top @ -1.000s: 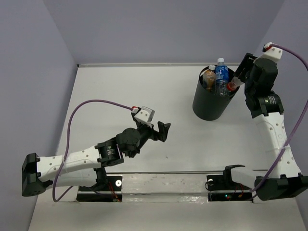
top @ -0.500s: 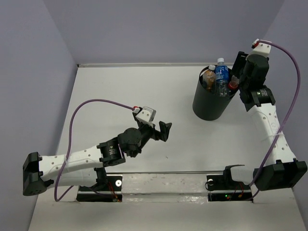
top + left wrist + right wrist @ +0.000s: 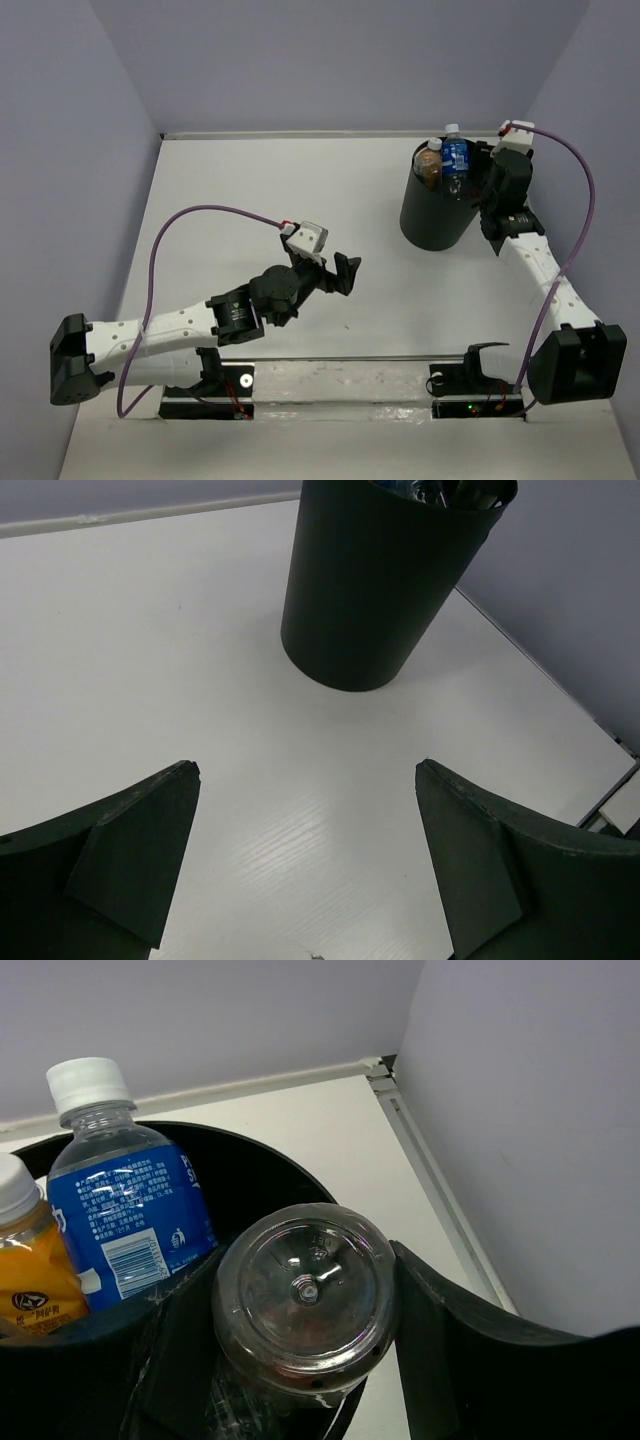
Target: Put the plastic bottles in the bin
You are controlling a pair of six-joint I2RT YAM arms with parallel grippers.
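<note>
The right gripper (image 3: 305, 1360) has its jaws partly closed on the sides of a clear bottle (image 3: 305, 1300), gripped between its 2 fingers with the base facing the wrist camera. The bottle hangs at the right rim of the black bin (image 3: 435, 215), which stands at the far right of the white table (image 3: 250, 180). Inside the bin, 2 bottles stand upright with their necks above the rim: a blue-labelled bottle (image 3: 125, 1210) with a white cap and, just left of it, a yellow juice bottle (image 3: 30, 1275). The left gripper (image 3: 308, 770) hovers above the table near its middle, well apart from the bin. Its jaws are spread wide and hold nothing.
</note>
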